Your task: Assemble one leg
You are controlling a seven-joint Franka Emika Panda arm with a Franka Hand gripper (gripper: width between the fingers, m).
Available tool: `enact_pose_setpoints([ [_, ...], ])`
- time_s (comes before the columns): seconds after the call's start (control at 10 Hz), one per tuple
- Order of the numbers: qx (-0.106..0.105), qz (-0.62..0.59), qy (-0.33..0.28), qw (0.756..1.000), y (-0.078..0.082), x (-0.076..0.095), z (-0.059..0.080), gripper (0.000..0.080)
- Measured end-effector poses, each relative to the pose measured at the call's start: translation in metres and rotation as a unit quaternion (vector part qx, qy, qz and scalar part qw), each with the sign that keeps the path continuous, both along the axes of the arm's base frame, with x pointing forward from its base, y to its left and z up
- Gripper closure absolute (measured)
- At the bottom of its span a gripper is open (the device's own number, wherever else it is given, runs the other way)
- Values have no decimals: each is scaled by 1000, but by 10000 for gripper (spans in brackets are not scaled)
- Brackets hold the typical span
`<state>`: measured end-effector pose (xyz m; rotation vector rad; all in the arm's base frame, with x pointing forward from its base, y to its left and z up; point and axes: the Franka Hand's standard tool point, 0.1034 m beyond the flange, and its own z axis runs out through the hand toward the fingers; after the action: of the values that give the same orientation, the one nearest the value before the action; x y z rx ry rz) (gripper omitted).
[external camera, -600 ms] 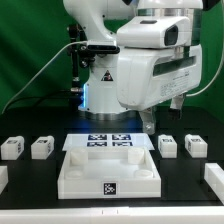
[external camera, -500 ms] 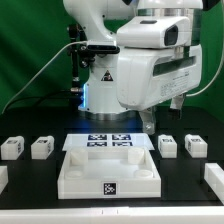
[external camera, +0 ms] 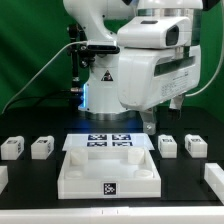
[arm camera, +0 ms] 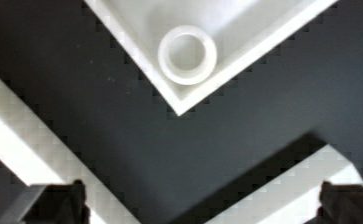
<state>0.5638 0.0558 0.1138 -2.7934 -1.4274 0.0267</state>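
Observation:
Four small white legs stand in a row on the black table: two on the exterior view's left [external camera: 11, 147] [external camera: 41, 147] and two on its right [external camera: 168, 146] [external camera: 195, 146]. The large white panel [external camera: 108, 168] lies front centre, with a tag on its front edge. My gripper [external camera: 162, 116] hangs above the table in front of the right pair of legs, touching nothing. In the wrist view the gripper [arm camera: 199, 206] is open and empty, with dark fingertips [arm camera: 53, 205] at both sides. A panel corner with a round socket [arm camera: 188, 52] shows beyond it. No leg shows in the wrist view.
The marker board [external camera: 108, 141] lies behind the panel. White pieces stand at the table's left edge [external camera: 2, 178] and right edge [external camera: 213, 178]. White strips [arm camera: 18, 140] cross the black table in the wrist view. The arm's bulk fills the upper middle of the exterior view.

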Motion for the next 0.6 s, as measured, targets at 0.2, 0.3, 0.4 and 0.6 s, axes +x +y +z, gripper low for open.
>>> enact_pose_setpoints([
  [0.2,1,102,-2,995,-2,-28,-7,150],
  [0.3,1,171,1,985,-4,-37,-8,150],
  [0.4,3,253,1,967,-8,-38,-9,150],
  [0.6,0,336,3,942,-12,-39,-10,150],
])
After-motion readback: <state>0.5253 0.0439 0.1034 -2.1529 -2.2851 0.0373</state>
